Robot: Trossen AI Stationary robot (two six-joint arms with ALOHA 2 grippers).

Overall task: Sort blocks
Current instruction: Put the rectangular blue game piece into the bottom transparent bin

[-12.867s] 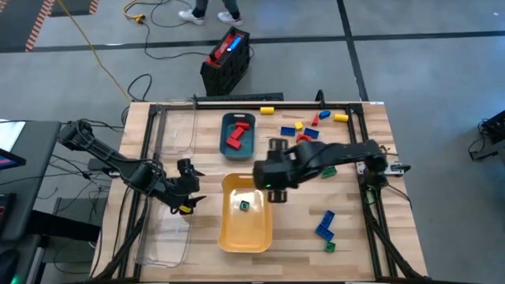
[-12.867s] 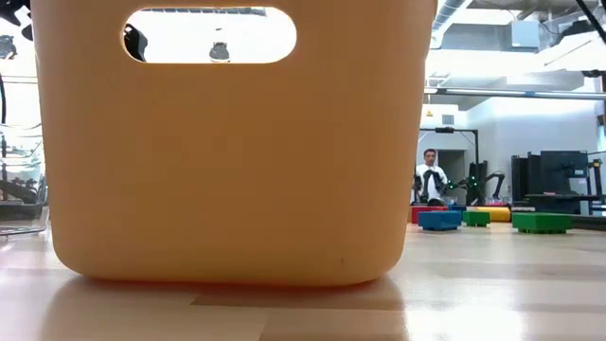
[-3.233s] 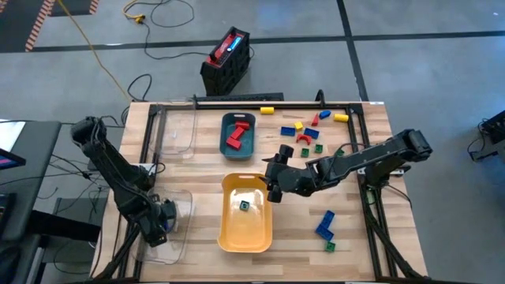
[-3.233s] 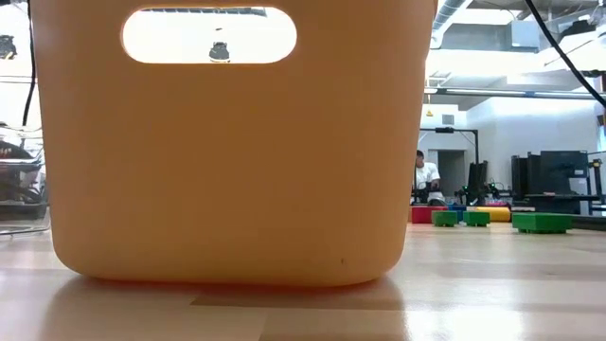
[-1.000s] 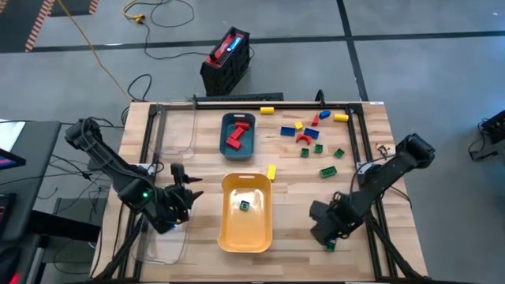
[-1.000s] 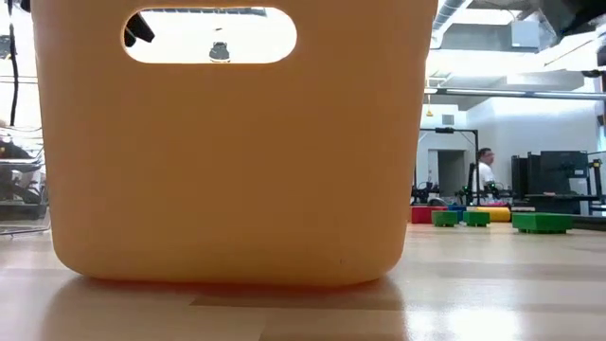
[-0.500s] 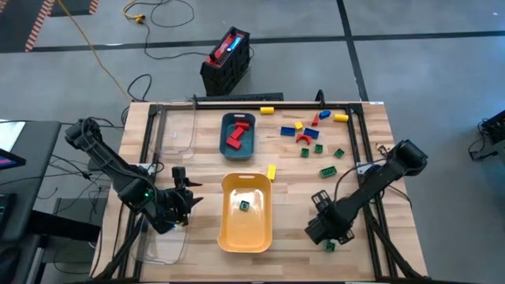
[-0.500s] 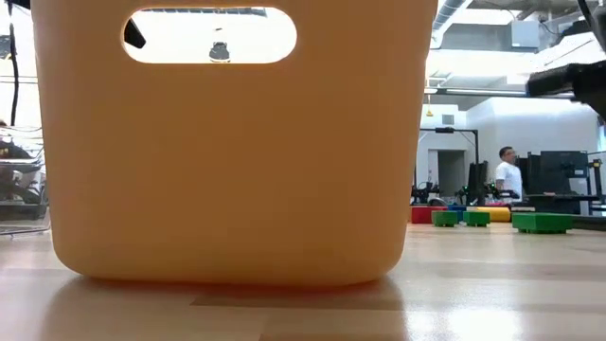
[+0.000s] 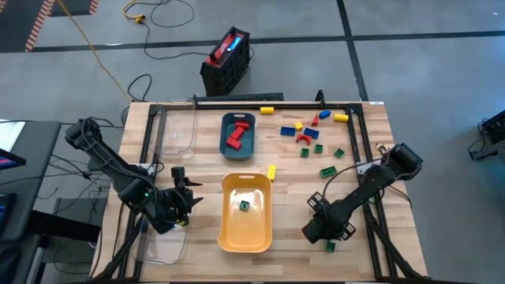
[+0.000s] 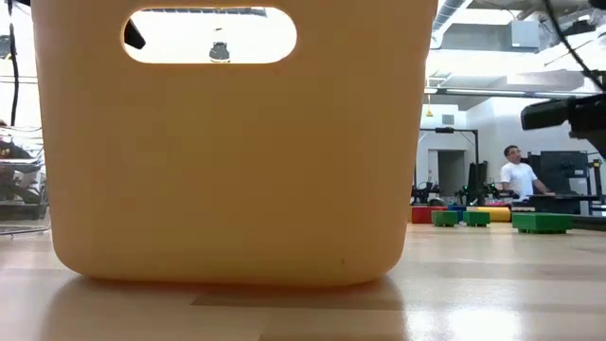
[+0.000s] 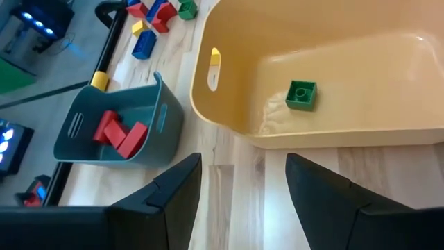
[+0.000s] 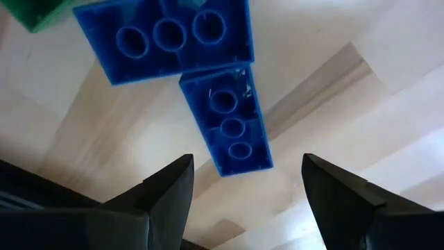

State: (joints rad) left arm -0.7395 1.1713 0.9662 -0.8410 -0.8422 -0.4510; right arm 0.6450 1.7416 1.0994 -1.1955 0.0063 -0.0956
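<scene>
Grey concrete floor surrounds the wooden tabletop [image 9: 197, 170], with a red-and-black box [image 9: 226, 57] and a yellow cable lying beyond its far edge; a person in a white shirt [image 10: 516, 177] stands far back in the room in the low view. A yellow tray [image 9: 245, 213] sits at the middle front and holds one green block [image 9: 245, 207]; behind it a teal tray [image 9: 237, 134] holds red blocks [image 9: 236, 136]; a clear tray [image 9: 177, 132] stands to the left of the teal one. One yellow block [image 9: 271, 172] lies just beside the yellow tray's far right corner; a loose cluster of blocks [image 9: 308, 136] in red, yellow, blue and green is scattered at the far right of the tabletop.

Right claw [image 9: 319, 226] hangs low over the front right of the tabletop, its fingers spread wide and holding nothing; directly below them (seen in its wrist view) lie two blue blocks [image 12: 225, 121] touching in an L, with a green block [image 12: 38, 14] at their corner.

Left claw [image 9: 180, 199] waits left of the yellow tray, fingers apart and empty, aimed toward the tray's wall.
</scene>
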